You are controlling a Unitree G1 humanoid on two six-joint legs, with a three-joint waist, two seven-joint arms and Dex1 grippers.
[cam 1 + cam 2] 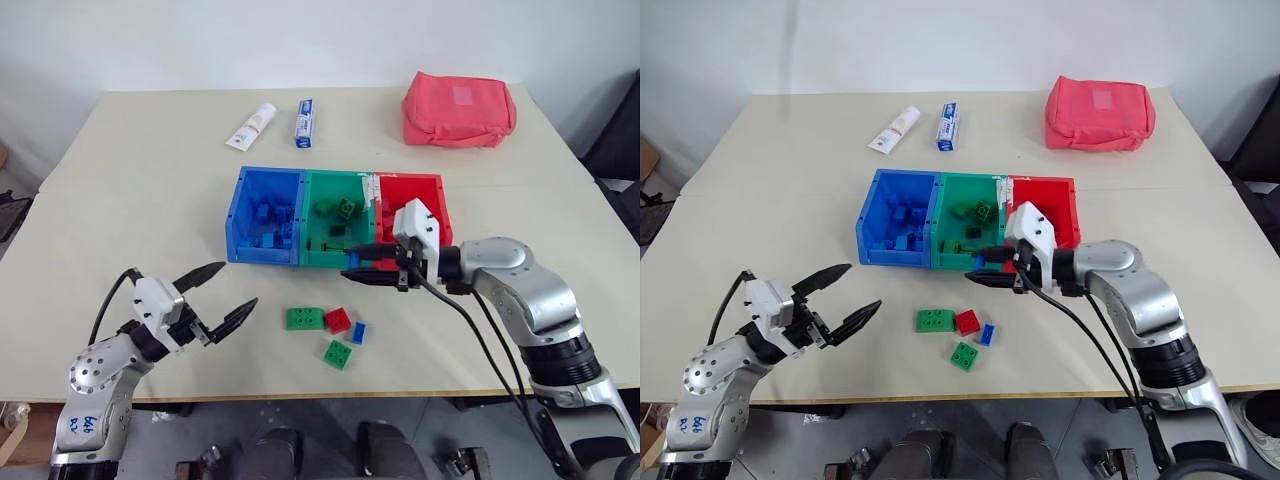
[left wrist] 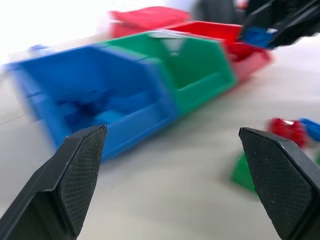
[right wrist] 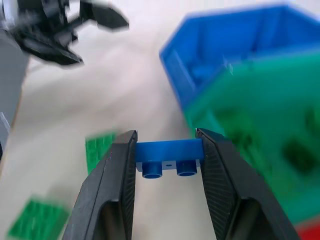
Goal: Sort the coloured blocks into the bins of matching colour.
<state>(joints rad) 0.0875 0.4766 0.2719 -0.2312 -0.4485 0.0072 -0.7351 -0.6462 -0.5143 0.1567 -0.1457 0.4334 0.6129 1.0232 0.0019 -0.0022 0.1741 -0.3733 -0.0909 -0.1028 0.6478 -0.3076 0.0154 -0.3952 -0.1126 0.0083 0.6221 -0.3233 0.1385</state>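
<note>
Loose blocks [image 1: 328, 328] near front edge, beige table [image 1: 130, 190]; white wall [image 1: 300, 40].

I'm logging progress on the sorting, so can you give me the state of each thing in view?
Right hand: shut on a blue block, raised near the green bin's front.
Left hand: open, holding nothing.
Blue bin: holds blue blocks.
Green bin: holds green blocks.
Red bin: contents hidden.
Loose blocks: four unsorted on the table, two green, one red, one blue.
Red pouch: closed.
</note>
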